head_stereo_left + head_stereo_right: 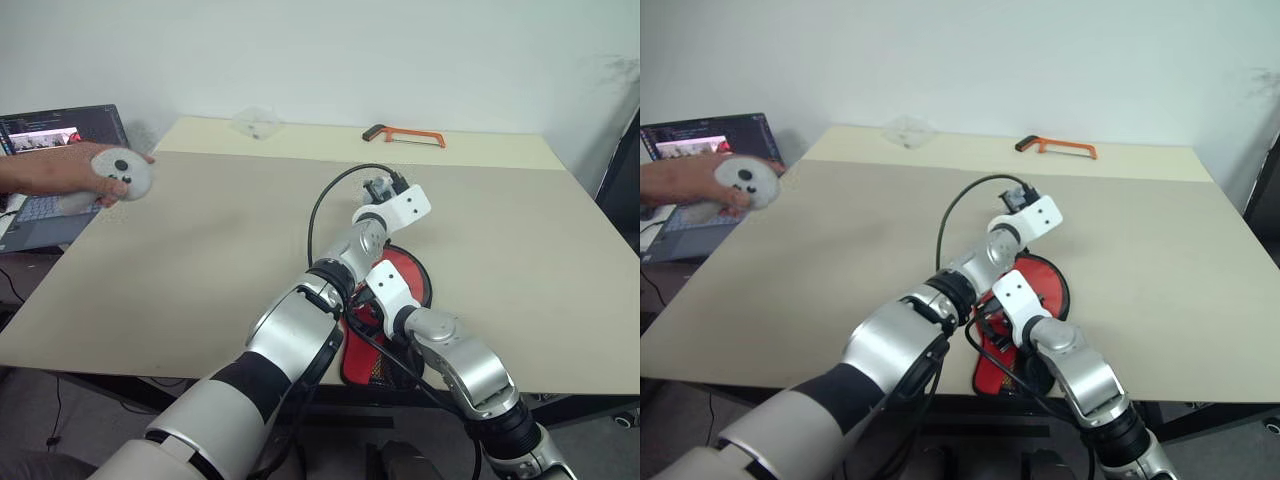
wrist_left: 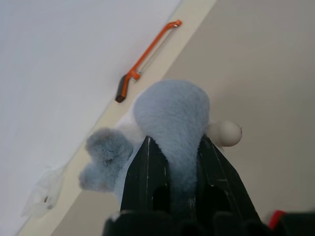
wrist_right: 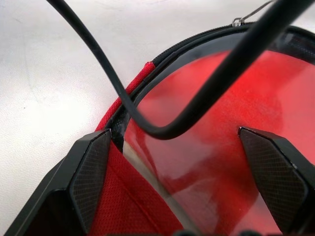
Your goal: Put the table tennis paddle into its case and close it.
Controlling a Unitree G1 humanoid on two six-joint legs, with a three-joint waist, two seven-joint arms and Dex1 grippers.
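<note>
The case (image 1: 408, 272) lies on the table near its front edge, red side up, mostly covered by my two arms. In the right wrist view its zip edge (image 3: 147, 69) is closed, and the glossy red face of the table tennis paddle (image 3: 211, 147) lies inside. My right gripper (image 3: 172, 135) hovers just over the case, open, with nothing between its fingers. A black cable (image 3: 108, 73) crosses in front of it. Beyond the case, my left gripper (image 2: 175, 140) is shut on the grey fluffy tag (image 2: 172, 110), with a small white ball (image 2: 225, 133) beside it.
An orange hacksaw (image 1: 405, 135) and a clear plastic bag (image 1: 255, 122) lie along the table's far edge. At the left, a person's hand holds a white controller (image 1: 122, 175) over the table edge, in front of a laptop (image 1: 50, 170).
</note>
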